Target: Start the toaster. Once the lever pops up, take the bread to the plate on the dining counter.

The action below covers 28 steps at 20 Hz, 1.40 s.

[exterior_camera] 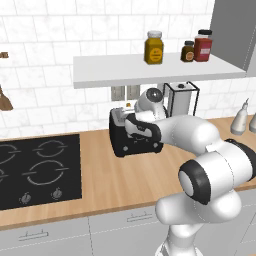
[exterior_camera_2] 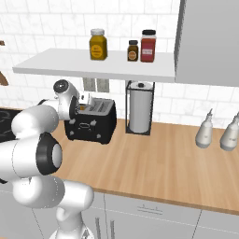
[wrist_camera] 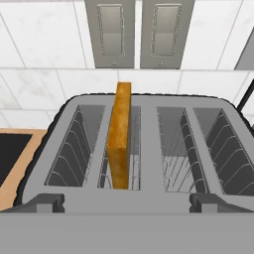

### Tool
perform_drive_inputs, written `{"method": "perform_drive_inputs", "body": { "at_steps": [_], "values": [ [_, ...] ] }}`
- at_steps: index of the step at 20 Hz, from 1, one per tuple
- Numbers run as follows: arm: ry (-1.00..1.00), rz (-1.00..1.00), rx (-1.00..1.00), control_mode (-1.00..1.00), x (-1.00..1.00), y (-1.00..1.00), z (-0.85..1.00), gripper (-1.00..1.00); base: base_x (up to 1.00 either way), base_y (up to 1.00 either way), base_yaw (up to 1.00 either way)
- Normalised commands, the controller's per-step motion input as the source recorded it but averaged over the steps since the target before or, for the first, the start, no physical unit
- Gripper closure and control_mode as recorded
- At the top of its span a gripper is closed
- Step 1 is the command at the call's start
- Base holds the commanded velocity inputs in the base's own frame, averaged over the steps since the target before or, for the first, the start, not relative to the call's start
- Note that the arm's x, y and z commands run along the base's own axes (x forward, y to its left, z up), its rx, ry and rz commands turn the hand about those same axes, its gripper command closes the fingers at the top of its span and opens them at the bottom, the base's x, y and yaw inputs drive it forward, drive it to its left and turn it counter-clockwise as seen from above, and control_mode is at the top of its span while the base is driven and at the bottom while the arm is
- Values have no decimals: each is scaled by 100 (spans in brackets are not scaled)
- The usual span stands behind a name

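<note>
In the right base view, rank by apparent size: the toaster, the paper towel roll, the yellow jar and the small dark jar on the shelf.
1. toaster
2. paper towel roll, close behind the toaster
3. yellow jar
4. small dark jar

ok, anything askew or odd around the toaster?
Nothing stands out. The toaster sits square on the counter, and the bread stands upright in its second slot from the left, seen from the hand view.

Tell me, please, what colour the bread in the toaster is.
Golden-brown: the bread, seen best in the hand view.
</note>
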Motion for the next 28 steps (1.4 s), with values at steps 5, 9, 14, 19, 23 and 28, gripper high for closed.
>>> {"method": "perform_drive_inputs", "body": {
  "at_steps": [5, 9, 14, 19, 23, 28],
  "values": [
    [0, 0, 0, -100, 0, 0, 0, -100, 0, 0, 0],
    [0, 0, 0, -100, 0, 0, 0, -100, 0, 0, 0],
    [0, 0, 0, -100, 0, 0, 0, -100, 0, 0, 0],
    [0, 0, 0, -100, 0, 0, 0, -100, 0, 0, 0],
    [0, 0, 0, -100, 0, 0, 0, -100, 0, 0, 0],
    [0, 0, 0, -100, 0, 0, 0, -100, 0, 0, 0]
  ]
}}
